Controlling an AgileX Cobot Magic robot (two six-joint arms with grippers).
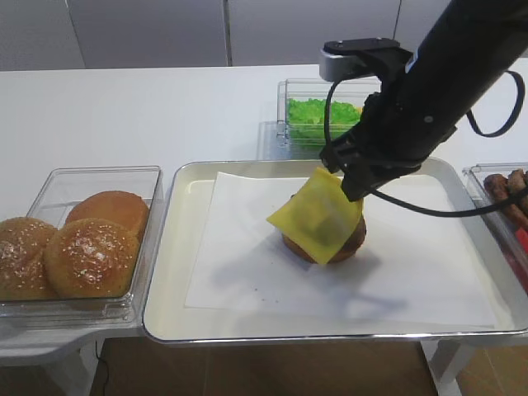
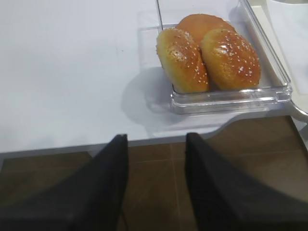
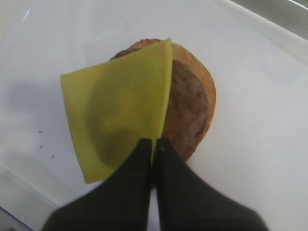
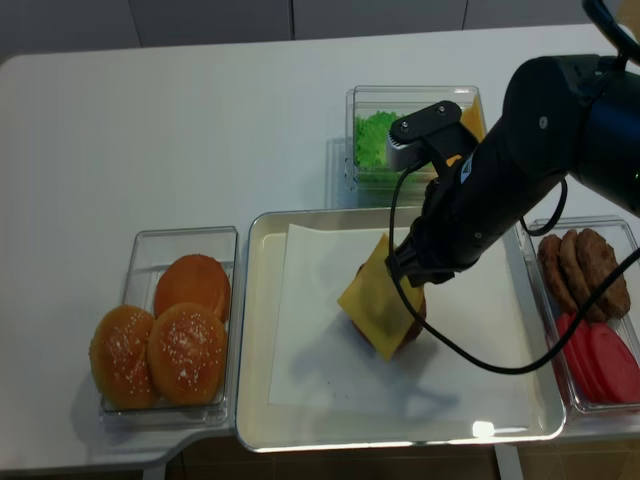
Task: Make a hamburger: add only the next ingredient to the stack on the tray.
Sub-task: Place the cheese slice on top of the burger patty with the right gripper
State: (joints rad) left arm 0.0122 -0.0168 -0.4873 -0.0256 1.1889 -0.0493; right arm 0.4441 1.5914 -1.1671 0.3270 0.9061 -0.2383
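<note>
The placing step is judged to be in hand. The cheese slice [image 3: 118,106] is pinched by one corner in the clenched right gripper [image 3: 154,147] and hung tilted over the stack [image 3: 190,103] on the tray [image 1: 177,247], offset to one side. Centring, lowering and release are judged necessary next. Farther off, the left gripper [image 2: 156,144] is seen released, empty.

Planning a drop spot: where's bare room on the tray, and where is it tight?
Free: the white paper left of the stack, and the strip between it and the near rim of the tray. Tight: the tray's middle-right, where the right gripper, shut on the cheese slice, hangs over the stack.
</note>
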